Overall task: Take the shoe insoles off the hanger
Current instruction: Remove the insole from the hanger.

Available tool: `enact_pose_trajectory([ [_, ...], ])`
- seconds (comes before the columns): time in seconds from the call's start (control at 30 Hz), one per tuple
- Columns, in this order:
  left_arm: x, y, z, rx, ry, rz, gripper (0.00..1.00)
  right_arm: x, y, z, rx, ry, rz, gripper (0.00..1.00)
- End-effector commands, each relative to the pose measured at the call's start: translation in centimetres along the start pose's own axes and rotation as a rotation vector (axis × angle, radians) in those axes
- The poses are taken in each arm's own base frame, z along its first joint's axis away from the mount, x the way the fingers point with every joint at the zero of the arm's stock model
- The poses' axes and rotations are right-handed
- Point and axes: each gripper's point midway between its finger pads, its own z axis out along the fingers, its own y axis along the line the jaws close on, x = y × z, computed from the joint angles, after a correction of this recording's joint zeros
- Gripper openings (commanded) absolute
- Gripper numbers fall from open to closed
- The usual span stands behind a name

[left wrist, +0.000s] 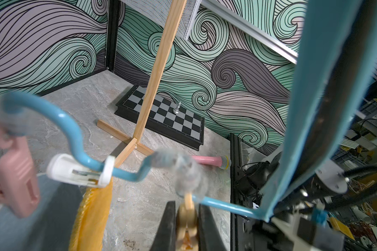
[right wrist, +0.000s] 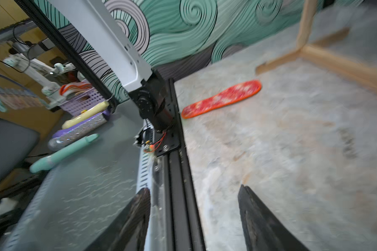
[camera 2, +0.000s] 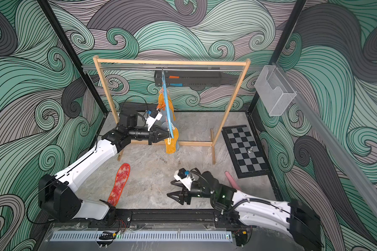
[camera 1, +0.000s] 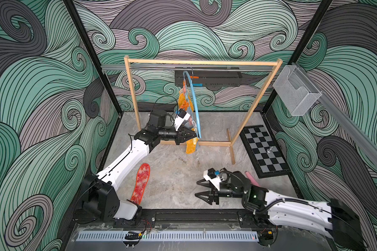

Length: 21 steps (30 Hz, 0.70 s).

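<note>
Clip by clip: we see the left gripper (left wrist: 186, 205) pinched shut on an orange clip (left wrist: 186, 226) of the light blue hanger (camera 1: 196, 104). The hanger hangs by a thin metal hook from the rod of the wooden rack (camera 1: 202, 62) towards the back edge of the tabletop (camera 1: 174, 173). We judge the squeeze is there to spring that peg open and free the pad it holds.

One red-and-white mottled insole (camera 1: 142, 182) already lies flat near the front left corner, beside the left arm's base. It is a foot-shaped pad with a bright orange rim.

The other shoe insoles hang in a tight bunch on the hanger. In both top views the orange insoles (camera 2: 171, 145) dangle toe-down. The left wrist view shows a white clip (left wrist: 78, 171) biting an orange mesh insole (left wrist: 91, 213) of coarse woven texture, a ribbed pink clip (left wrist: 15, 173), and a smooth grey-blue insole (left wrist: 318, 97) seen broad face on.

The right gripper (camera 1: 196, 188) hovers low by the front edge with its black jaws spread wide and nothing between them. To our eye it is placed to receive or clear the next pad.

A chessboard (camera 1: 263, 150) lies along the right edge, with a pink stick (camera 1: 251, 178) just in front of it.
</note>
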Motion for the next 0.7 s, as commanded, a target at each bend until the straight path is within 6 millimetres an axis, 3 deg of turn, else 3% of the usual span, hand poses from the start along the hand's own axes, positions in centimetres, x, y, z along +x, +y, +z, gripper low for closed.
enact_pose_trajectory([
  [0.0, -0.7, -0.6, -0.8, -0.008, -0.012, 0.024, 0.05, -1.4, -3.3, -3.3, 0.212, -0.128, -0.2, 0.74],
  [0.1, -0.8, -0.6, -0.9, -0.009, -0.014, 0.025, 0.05, -2.8, -4.9, -6.5, 0.348, -0.236, -0.251, 0.79],
  [0.2, -0.8, -0.5, -0.9, -0.009, -0.015, 0.023, 0.05, -1.5, -6.4, -8.2, 0.435, -0.267, -0.238, 0.78],
  [0.37, -0.6, -0.3, -0.9, -0.012, -0.013, 0.022, 0.05, 3.0, -7.0, -6.5, 0.389, -0.131, -0.171, 0.76],
  [0.43, -0.5, -0.2, -0.8, -0.013, -0.011, 0.018, 0.06, 3.3, -5.8, -5.9, 0.316, -0.104, -0.179, 0.78],
  [0.53, -0.6, -0.1, -0.8, -0.014, -0.01, 0.015, 0.07, 3.7, -6.8, -6.1, 0.368, -0.104, -0.136, 0.8],
  [0.67, -0.5, 0.1, -0.9, -0.02, -0.008, 0.011, 0.22, 3.8, -7.1, -6.2, 0.385, -0.113, -0.133, 0.8],
])
